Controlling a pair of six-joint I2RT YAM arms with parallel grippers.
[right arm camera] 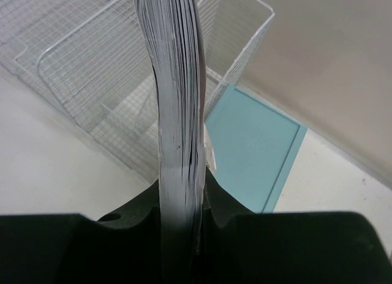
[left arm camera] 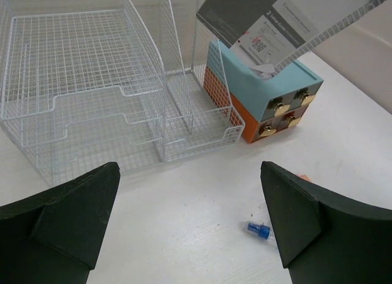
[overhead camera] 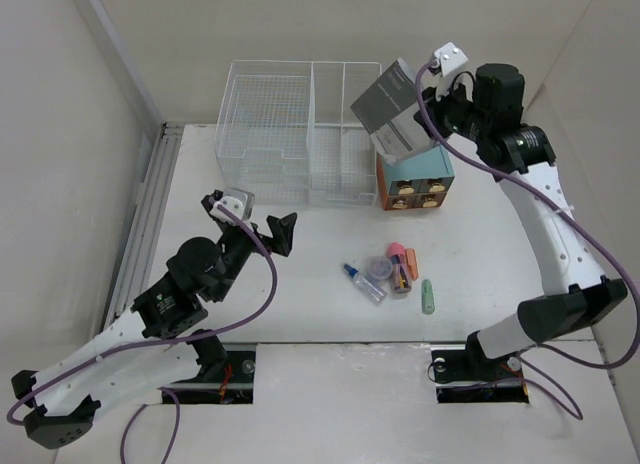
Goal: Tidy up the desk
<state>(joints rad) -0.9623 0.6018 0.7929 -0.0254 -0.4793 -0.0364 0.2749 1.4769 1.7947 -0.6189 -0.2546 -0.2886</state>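
Above the far right of the large matte white desk, your right hand is clenched on a thick grey-and-white paper booklet. It holds the booklet on edge and tilted, over the small teal-and-orange drawer box and just beside the right compartment of the white wire-mesh basket. Your left hand hangs released, spread wide with nothing in it, above bare desk in front of the basket. The desk lies beneath both arms, its grooved metal rail along the left edge. Near its middle, close together, lie a small clear bottle with a blue cap, a cluster of small pink and orange items and a pale green marker
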